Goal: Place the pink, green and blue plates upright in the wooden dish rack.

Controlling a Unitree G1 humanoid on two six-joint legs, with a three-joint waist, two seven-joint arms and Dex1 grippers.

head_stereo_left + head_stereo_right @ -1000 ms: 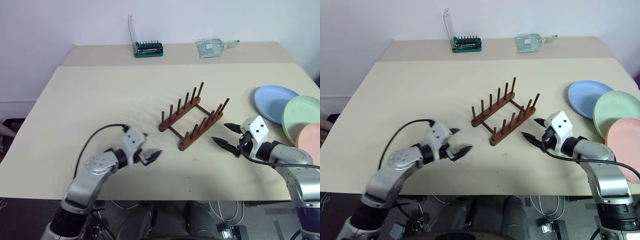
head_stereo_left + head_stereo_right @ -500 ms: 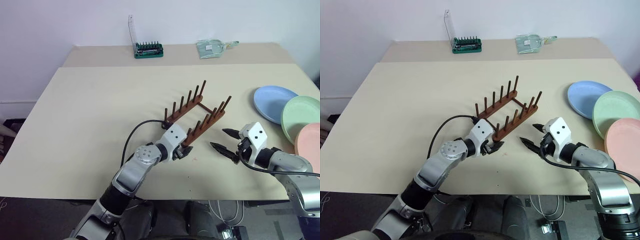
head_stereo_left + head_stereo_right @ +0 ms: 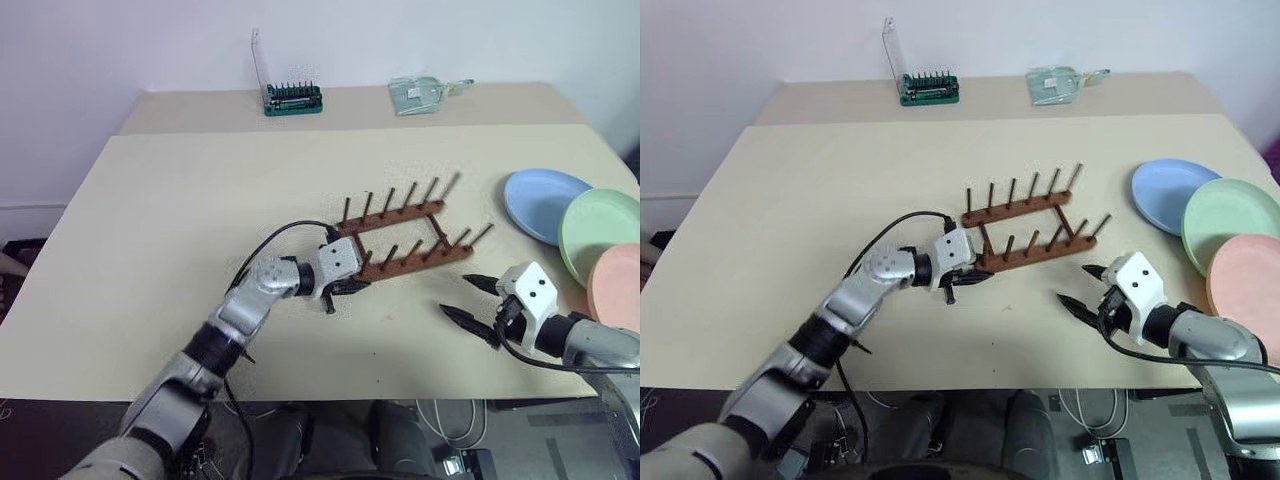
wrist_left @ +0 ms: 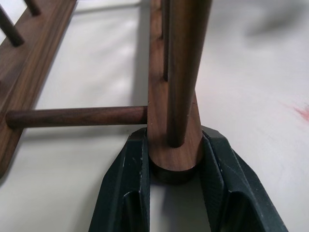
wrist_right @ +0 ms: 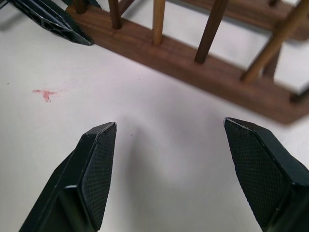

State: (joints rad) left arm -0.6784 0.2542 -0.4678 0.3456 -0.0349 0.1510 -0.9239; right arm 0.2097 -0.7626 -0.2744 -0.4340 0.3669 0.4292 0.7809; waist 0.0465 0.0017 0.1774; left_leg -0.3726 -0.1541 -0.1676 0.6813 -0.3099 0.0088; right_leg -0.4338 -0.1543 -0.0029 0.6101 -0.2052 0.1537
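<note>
The wooden dish rack (image 3: 410, 262) lies mid-table, its two rails running crosswise and its pegs leaning away. My left gripper (image 3: 343, 286) is shut on the left end of the near rail, which sits between its fingers (image 4: 130, 164) in the left wrist view. My right gripper (image 3: 458, 297) hovers open and empty just right of the rack, nearer the front; the near rail (image 5: 193, 63) shows beyond it. The blue plate (image 3: 545, 200), green plate (image 3: 600, 225) and pink plate (image 3: 618, 285) lie flat and overlapping at the table's right edge.
A green screwdriver-bit holder (image 3: 292, 98) and a clear greenish dustpan (image 3: 420, 95) sit on the back table against the wall. A small red mark (image 5: 46, 93) is on the tabletop near the rack. The table's front edge runs beneath both arms.
My left gripper moved right to the rack and shut on the near rail's end. The rack swung from diagonal to crosswise. My right gripper drew back a little, still open.
</note>
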